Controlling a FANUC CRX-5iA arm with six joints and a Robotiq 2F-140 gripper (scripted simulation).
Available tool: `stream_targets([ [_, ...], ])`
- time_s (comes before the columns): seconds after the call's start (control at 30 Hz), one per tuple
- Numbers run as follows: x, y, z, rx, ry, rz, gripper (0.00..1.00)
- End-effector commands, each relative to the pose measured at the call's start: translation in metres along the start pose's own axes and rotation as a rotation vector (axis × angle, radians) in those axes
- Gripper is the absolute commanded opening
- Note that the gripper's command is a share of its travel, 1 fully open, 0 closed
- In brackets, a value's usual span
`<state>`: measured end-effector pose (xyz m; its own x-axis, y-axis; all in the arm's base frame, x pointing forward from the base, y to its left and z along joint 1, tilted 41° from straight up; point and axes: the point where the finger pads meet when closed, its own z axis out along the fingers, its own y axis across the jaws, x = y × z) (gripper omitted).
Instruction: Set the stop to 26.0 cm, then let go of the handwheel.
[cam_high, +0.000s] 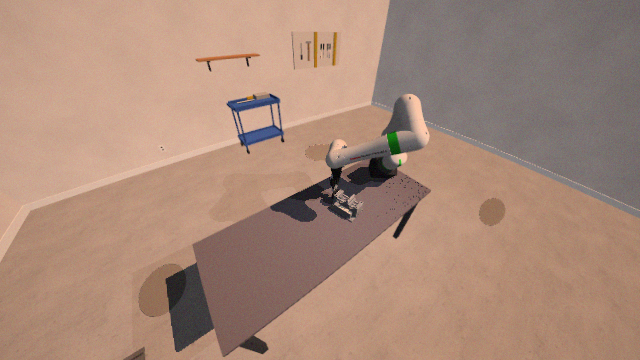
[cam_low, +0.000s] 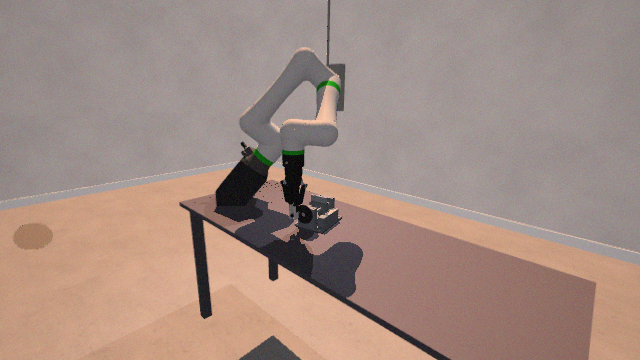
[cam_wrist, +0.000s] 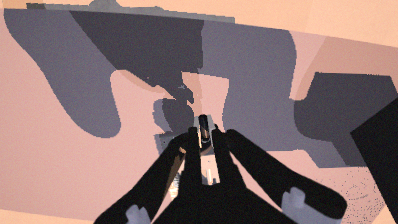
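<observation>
A small grey stop fixture (cam_low: 320, 214) stands on the table near the arm's base; it also shows in the top view (cam_high: 347, 204). A dark round handwheel (cam_low: 305, 215) sits on its end facing the table edge. My gripper (cam_low: 296, 209) comes down from above and is shut on the handwheel's crank handle. In the wrist view the two black fingers pinch a short dark handle (cam_wrist: 204, 125), with the pale grey fixture below them. The stop's position along the fixture is too small to read.
The arm's dark base (cam_low: 240, 186) stands at the table's corner next to the fixture. The long table (cam_high: 300, 240) stretches away from the fixture. A blue cart (cam_high: 256, 122) and a wall shelf (cam_high: 227, 58) are far off by the wall.
</observation>
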<state>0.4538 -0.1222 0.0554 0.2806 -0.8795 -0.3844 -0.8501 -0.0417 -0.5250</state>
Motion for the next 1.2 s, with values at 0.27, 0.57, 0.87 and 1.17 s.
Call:
stream_targets([
  [0.27,0.0002,-0.0008,-0.0045,0.000,0.000,0.000,0.04],
  [0.57,0.0002,-0.0014,-0.0065,0.000,0.000,0.000,0.04],
  [0.87,0.0002,-0.0019,-0.0081,0.000,0.000,0.000,0.04],
  [1.17,0.0002,-0.0021,-0.0086,0.000,0.000,0.000,0.04],
])
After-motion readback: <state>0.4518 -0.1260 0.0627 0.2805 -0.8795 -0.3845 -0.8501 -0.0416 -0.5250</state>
